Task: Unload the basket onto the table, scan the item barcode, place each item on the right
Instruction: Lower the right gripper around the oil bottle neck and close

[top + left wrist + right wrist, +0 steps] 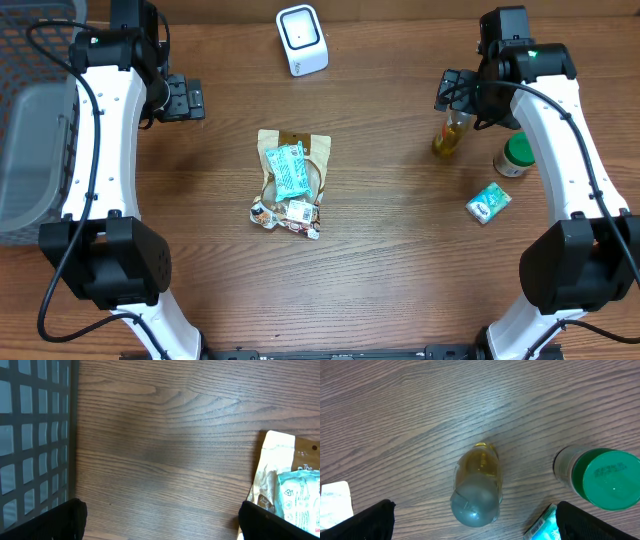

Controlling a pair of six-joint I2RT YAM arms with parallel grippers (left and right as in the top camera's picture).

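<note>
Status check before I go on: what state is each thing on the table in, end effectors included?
Bottle: upright, capped.
Jar: upright, green lid on.
Scanner: upright, untouched.
Pouch: flat, teal packet lying on it.
Small box: flat, apart from the jar.
Left end effector: open, empty.
Right end effector: open, empty, above the bottle.

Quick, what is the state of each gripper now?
Left gripper: open, holding nothing.
Right gripper: open, over the bottle, holding nothing.
</note>
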